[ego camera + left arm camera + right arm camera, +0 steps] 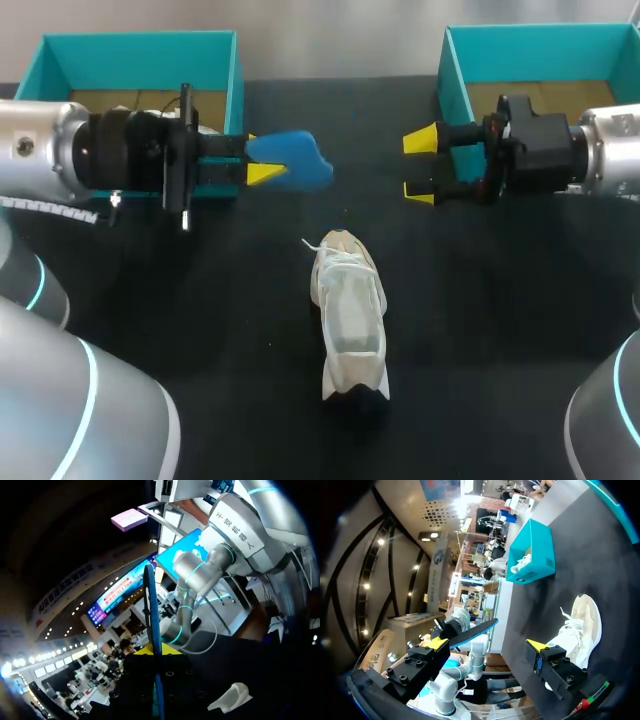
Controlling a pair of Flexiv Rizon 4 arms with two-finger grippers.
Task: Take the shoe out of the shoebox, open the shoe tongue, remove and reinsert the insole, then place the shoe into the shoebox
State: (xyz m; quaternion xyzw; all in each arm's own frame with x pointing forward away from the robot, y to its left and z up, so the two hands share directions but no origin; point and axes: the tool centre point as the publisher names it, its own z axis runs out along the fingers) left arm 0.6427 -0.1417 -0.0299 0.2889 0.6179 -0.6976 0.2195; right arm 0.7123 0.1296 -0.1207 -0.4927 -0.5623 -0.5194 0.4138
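**Insole out and held aloft; shoe on the table between two boxes**

The left gripper (258, 156) was clenched on the blue insole (295, 160). It held the insole off the table (200, 310), just in front of the left shoebox (140, 45). The insole stuck out past the yellow tips toward the middle. In the left wrist view it ran edge-on between the fingers, which pressed it from both sides.

The right gripper (420, 165) was released, its two yellow tips standing well apart with nothing between them. It hung above the table in front of the right shoebox (540, 35), facing the insole across a gap.

The shoe (350, 315), pale cream with white laces, lay on the black table, out of both boxes. It sat near the middle, nearer to the robot than both grippers and touching neither. It lay lengthwise, one end toward the far edge, with loose laces at that end and a dark patch at the near end.

Both shoeboxes were teal, open-topped, and stood at the far edge, one at each side. In the right wrist view a white item (521, 562) showed inside the left shoebox against its wall; what it was could not be told. The left arm hid much of that box in the head view. The right shoebox showed a brown cardboard floor, with the right arm covering its near part.
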